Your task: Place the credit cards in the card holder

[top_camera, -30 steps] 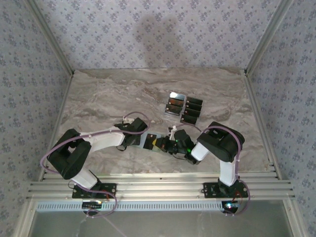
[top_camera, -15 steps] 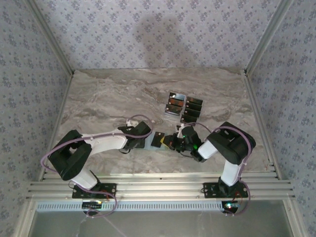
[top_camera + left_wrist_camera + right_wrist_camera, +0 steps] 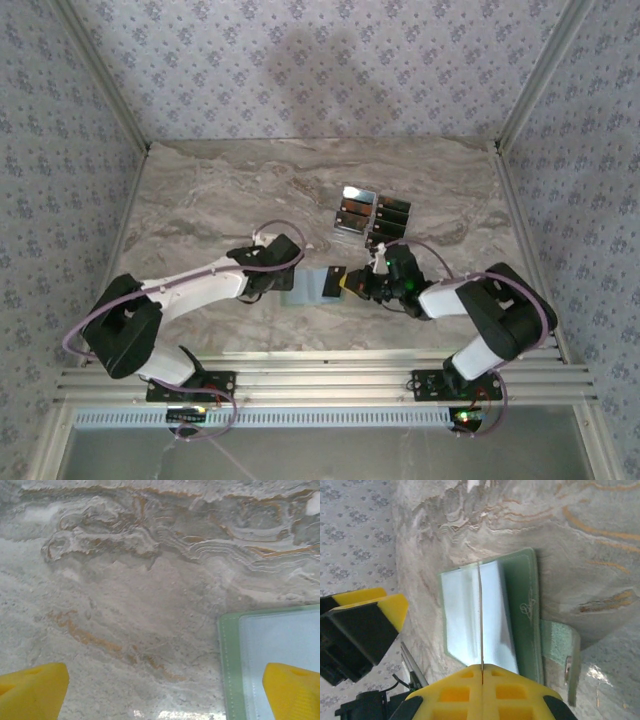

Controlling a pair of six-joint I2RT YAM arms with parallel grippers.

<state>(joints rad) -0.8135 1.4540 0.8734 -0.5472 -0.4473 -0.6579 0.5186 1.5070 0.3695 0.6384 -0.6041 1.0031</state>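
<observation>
my right gripper (image 3: 481, 672) is clamped on one thin glossy black credit card (image 3: 480, 615), seen edge-on, its free end over the grey-blue inside of the pale green bifold card holder (image 3: 519, 595), lying open on the marble-patterned table (image 3: 580, 530). my left gripper (image 3: 162, 689) stands wide and empty beside the holder; contact not determinable. step in hand, by my judgement: insertion. next move calls for laying the card flat and sliding it under a pocket edge. other black cards (image 3: 385, 222) lie farther out.
</observation>
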